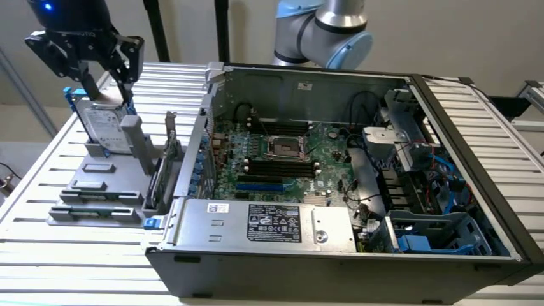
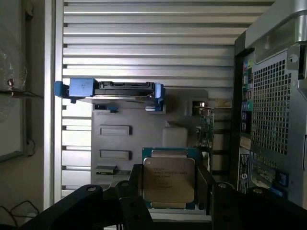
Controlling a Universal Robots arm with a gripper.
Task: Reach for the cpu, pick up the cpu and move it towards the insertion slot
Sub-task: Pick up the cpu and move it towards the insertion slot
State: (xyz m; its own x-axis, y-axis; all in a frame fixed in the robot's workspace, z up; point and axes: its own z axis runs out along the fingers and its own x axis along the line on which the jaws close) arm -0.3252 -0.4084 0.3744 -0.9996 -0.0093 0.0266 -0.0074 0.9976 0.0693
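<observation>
The gripper (image 2: 169, 183) pinches the cpu (image 2: 169, 179): in the wrist view its two dark fingers (image 2: 136, 184) press on opposite edges of the small square chip. The chip's silvery metal top, with fine print on it, faces the camera. Behind the held chip lies the grey fixture (image 2: 134, 136) with its shallow rectangular pockets. At the fixture's far end sits the hard drive (image 2: 120, 90) with blue rails. In the exterior view the gripper (image 1: 109, 83) hangs at the exterior view's left, just over the upper end of the hard drive (image 1: 106, 127), which leans upright in the grey fixture (image 1: 98, 191) on the slatted metal bench (image 1: 42, 166). From this side I cannot make out the chip between the fingers. The open computer case (image 1: 476, 127) lies beside the fixture, toward the exterior view's right, with the motherboard exposed inside. On that board the insertion slot (image 1: 285, 148) shows as a shiny square frame around a dark centre, just above the row of long black memory slots (image 1: 276, 169). The slot is well apart from the gripper, which is outside the case wall. The arm (image 1: 327, 29) shows as a grey and blue joint behind the case's far edge.
</observation>
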